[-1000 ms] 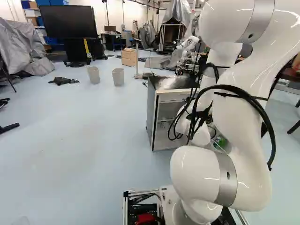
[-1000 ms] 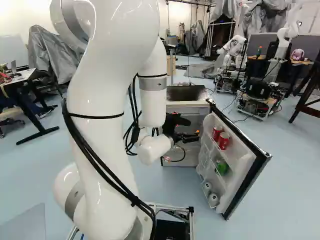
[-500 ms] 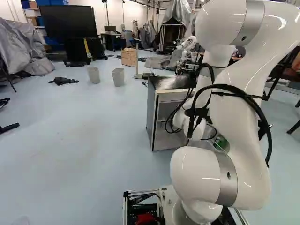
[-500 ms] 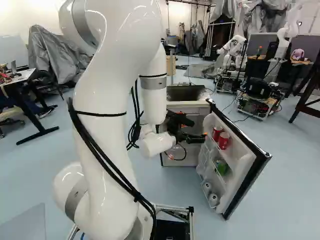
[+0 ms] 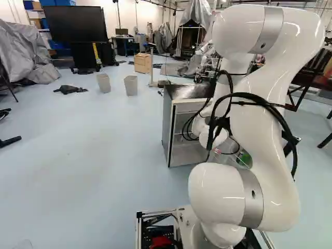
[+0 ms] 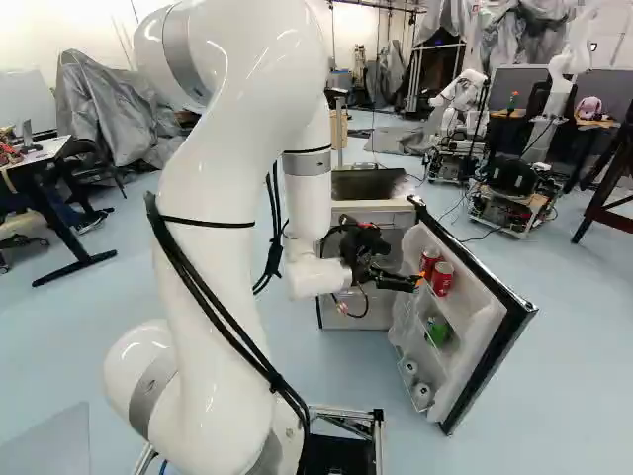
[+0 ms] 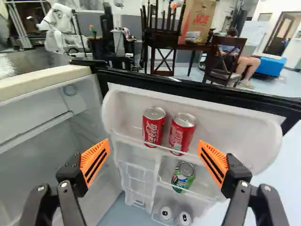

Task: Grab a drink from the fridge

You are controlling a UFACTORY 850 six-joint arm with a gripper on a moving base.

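Close by the inner side of the fridge door (image 7: 127, 101), which stands swung out from the fridge cabinet (image 5: 167, 127), the gripper (image 6: 419, 281) points toward the door's upper shelf. In the wrist view the gripper (image 7: 154, 147) is open, its two orange pads (image 7: 94, 161) spread wide with nothing held between them.

On the door's upper shelf, ahead of the gap between the fingers, two red cans stand upright, near each other: the inner red can (image 7: 154, 127) is closer to the door's hinge side, the outer red can (image 7: 182, 133) closer to its free edge. On the shelf below in the same door, a green can (image 7: 183, 177) sits behind the rail. Lowest in the door, two pale-topped cans (image 7: 166, 213) are side by side, only partly in sight.

Behind the door, as the arm (image 6: 232, 168) faces it, another robot (image 6: 463, 94) stands well apart. In the wrist view, a wooden chair (image 7: 227, 60) and a cardboard box (image 7: 200, 21) on a table also appear beyond the door. Well apart from the door, past the cabinet, two grey bins (image 5: 130, 85) stand on the floor.
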